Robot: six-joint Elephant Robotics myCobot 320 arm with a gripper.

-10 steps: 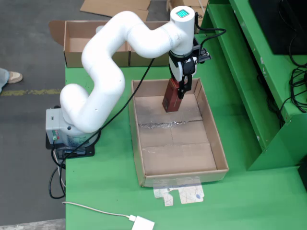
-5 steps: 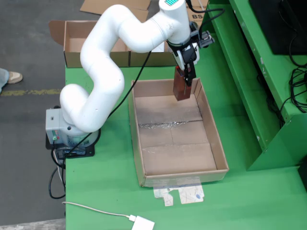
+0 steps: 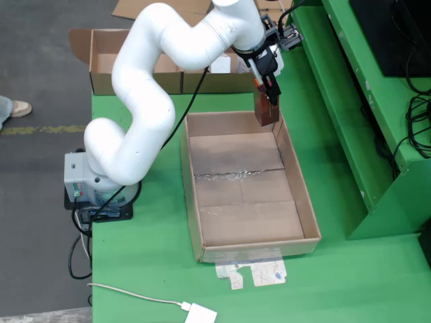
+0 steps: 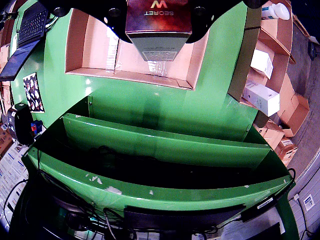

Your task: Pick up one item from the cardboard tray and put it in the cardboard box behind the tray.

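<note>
Reddish-brown rectangular carton (image 3: 267, 112) now hangs above the far rim of the shallow brown cardboard tray (image 3: 306, 202); a sec ago it sat lower, inside the tray's far end. So pick looks done, and the carry toward the open brown cardboard box (image 3: 108, 64) beyond the tray is underway. Black two-finger gripper (image 3: 269, 91) on white arm is clamped on the carton's top. Wrist cam: carton (image 4: 158, 22) glossy, dark red, upside-down white lettering, gray lower face. Tray otherwise bare.
</note>
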